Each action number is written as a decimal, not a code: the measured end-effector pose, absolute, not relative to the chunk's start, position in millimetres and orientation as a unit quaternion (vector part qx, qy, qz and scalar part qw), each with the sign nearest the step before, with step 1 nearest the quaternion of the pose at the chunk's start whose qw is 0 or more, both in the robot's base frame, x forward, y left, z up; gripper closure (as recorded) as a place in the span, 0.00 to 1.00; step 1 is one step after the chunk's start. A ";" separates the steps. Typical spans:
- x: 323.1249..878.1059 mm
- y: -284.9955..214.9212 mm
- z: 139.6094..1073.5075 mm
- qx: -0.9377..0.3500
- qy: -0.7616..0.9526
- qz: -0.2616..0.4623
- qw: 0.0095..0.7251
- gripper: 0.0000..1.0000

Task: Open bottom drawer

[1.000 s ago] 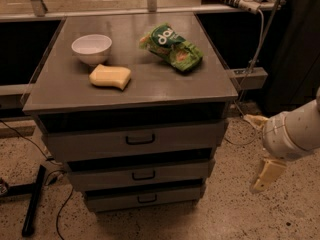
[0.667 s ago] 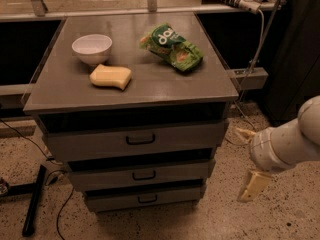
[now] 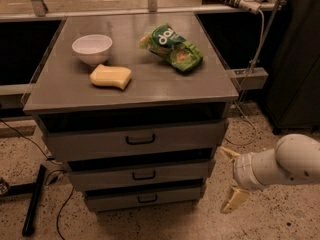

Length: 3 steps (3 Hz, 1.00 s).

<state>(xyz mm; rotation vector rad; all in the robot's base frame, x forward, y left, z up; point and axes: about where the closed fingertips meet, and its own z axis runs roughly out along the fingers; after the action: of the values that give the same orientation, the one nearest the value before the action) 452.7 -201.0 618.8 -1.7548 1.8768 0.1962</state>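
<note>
Gripper (image 3: 231, 176): two tan fingers on a white arm, low at the right of the cabinet and pointing left toward it. The fingers are spread wide apart, one above the other, with nothing between them. It is clear of the cabinet and touches no drawer.

Bottom drawer (image 3: 115, 202): narrow grey flat front with a small black bar handle (image 3: 147, 198), lowest of three. It lies to the left of the gripper, about level with the lower finger (image 3: 234, 200) and near it but apart. The front appears closed.

Mid-sized grey drawer front (image 3: 100, 178): left of the gripper, level with the gap between the fingers.

Widest grey drawer front (image 3: 85, 145): left of the gripper and a little above the upper finger.

Grey flat counter (image 3: 150, 86): above and left of the gripper, well apart. It carries a white round bowl (image 3: 92, 48), a yellow oblong sponge (image 3: 110, 76) just in front of the bowl, and a green crinkled snack bag (image 3: 172, 46), the nearest of the three to the gripper's side.

Speckled stone floor (image 3: 280, 219): beneath the gripper.
</note>
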 end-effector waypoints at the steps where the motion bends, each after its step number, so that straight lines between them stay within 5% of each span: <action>1: 454.9 -192.7 569.7 -0.645 0.701 0.101 0.285 0.00; 3: 462.7 -188.5 538.1 -0.651 0.697 0.097 0.285 0.00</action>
<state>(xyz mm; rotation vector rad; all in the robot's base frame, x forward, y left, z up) 462.7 -188.5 538.1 -1.7406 1.8636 0.2583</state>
